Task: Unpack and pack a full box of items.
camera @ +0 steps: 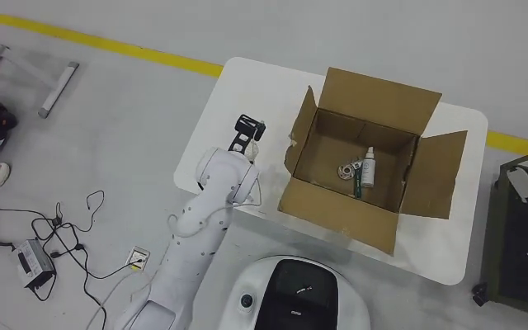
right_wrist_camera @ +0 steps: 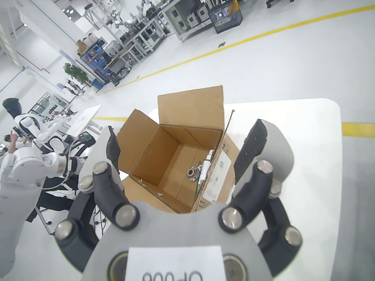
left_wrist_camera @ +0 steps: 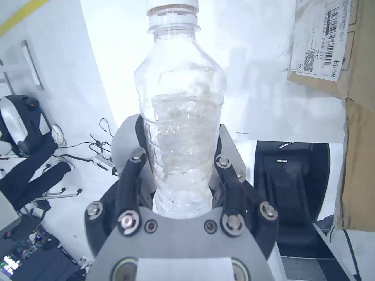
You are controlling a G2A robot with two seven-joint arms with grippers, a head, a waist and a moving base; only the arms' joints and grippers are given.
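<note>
An open cardboard box stands on the white table. Inside it lie a small white bottle, a metal fitting and a thin green stick. My left gripper hangs over the table just left of the box. It is shut on a clear plastic water bottle with a white cap, held around its lower body. My right gripper is open with nothing between its fingers. It hovers off the box's labelled side, and the fitting shows inside.
The box's four flaps stand outward. Its labelled wall is close beside the held bottle. A dark cart stands past the table's right edge. Cables and a power strip lie on the floor at the left. A yellow line crosses the floor.
</note>
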